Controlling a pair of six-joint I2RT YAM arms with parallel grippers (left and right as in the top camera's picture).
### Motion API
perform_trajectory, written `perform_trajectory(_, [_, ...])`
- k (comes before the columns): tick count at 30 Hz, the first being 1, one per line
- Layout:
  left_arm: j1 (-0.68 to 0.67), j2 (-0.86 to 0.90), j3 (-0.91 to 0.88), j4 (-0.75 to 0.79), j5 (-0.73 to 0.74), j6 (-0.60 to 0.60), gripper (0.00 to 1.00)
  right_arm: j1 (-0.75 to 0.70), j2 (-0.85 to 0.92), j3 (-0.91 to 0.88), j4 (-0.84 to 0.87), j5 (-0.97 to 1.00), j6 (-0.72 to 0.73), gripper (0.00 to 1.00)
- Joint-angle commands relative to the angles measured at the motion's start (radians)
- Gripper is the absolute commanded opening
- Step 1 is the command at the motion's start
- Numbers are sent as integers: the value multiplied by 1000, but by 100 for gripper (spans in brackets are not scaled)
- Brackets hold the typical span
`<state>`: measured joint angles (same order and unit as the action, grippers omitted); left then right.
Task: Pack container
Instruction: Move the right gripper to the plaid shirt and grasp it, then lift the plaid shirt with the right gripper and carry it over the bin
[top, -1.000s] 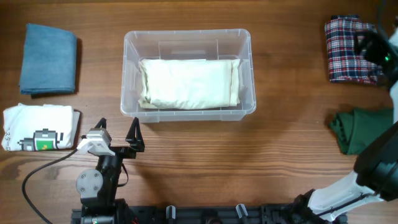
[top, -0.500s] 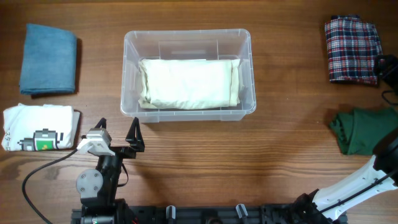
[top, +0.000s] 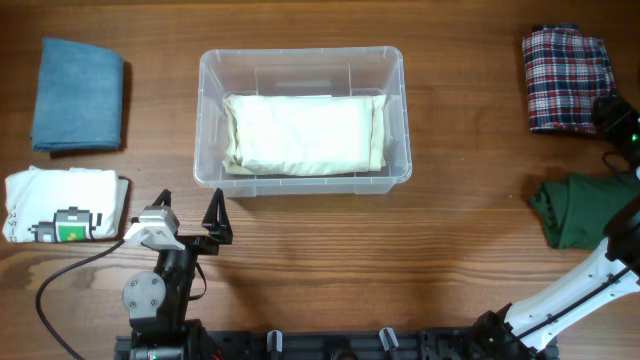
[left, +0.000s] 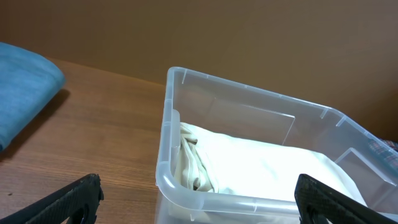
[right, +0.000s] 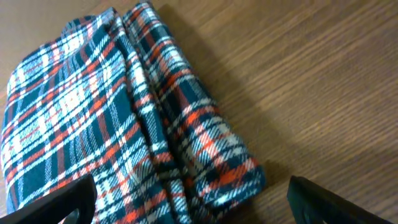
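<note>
Over at 2 o'clock, the right gripper has slid off the plaid cloth to its 4 o'clock side, mostly cut off overhead, fingers spread wide. The left gripper stays parked at 7 o'clock, likewise released. Toward 12 o'clock sits the clear container, a cream folded cloth inside.

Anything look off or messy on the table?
Nothing stands out. The container sits square, with a cream cloth folded flat inside. The blue cloth, white printed shirt, plaid cloth and green cloth lie folded outside it; the green one is slightly rumpled.
</note>
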<state>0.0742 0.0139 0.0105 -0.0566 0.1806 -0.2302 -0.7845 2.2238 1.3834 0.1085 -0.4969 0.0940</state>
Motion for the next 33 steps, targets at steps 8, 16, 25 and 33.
perform_trajectory(8, [0, -7, -5, -4, -2, 16, 100, 10, 115, 13, 74, -74, 49, 93])
perform_trajectory(16, [0, -7, -5, -4, -2, 16, 100, 74, 122, 13, 117, -178, 68, 70])
perform_trajectory(25, [0, -7, -5, -4, -2, 16, 100, 119, 121, 13, 117, -265, 92, 9])
perform_trajectory(33, [0, -7, -5, -4, -2, 16, 100, 120, 57, 13, 122, -401, 93, 4])
